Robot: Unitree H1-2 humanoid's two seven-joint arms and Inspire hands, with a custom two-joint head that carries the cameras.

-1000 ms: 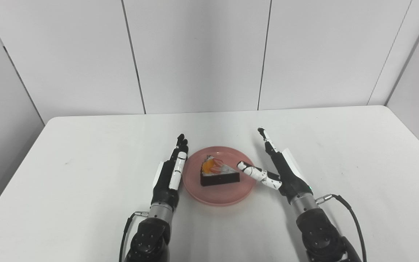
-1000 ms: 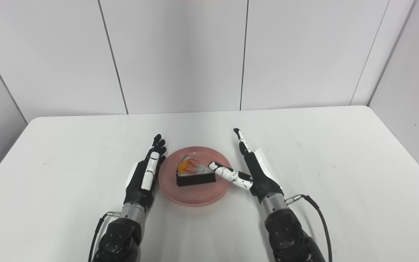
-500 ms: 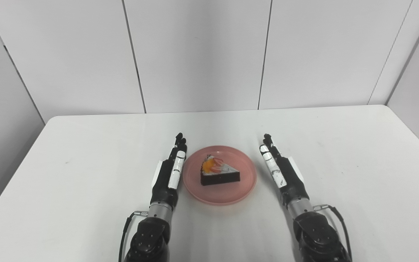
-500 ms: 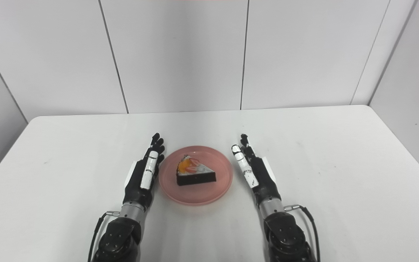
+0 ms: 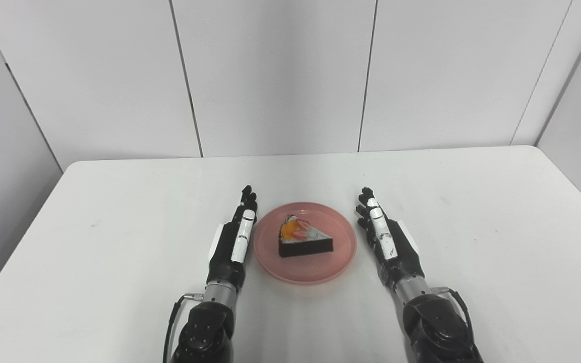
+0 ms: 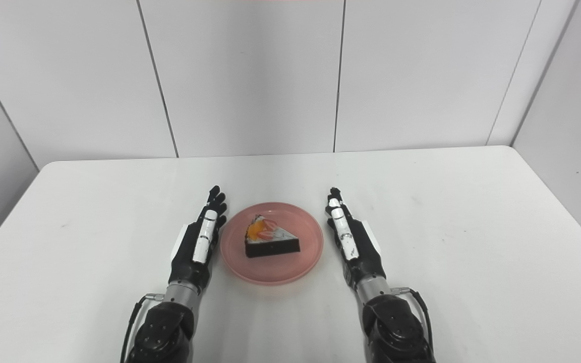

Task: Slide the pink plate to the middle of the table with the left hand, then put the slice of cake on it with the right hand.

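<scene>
The slice of cake [image 5: 304, 241] sits on the pink plate [image 5: 304, 269], with one robot hand on each side.

I see the pink plate in the middle of the white counter [image 5: 119, 212], a little toward the near edge. The slice of cake lies flat on it, dark at the sides, with orange and red fruit on top, and its pointed end looks to the right. The left robot hand [image 5: 233, 242] is just beside the left rim of the plate, fingers straight and close together, holding nothing. The right robot hand [image 5: 389, 242] is near the right rim, a small gap between them, also stretched out flat and empty. Neither hand touches the cake.
</scene>
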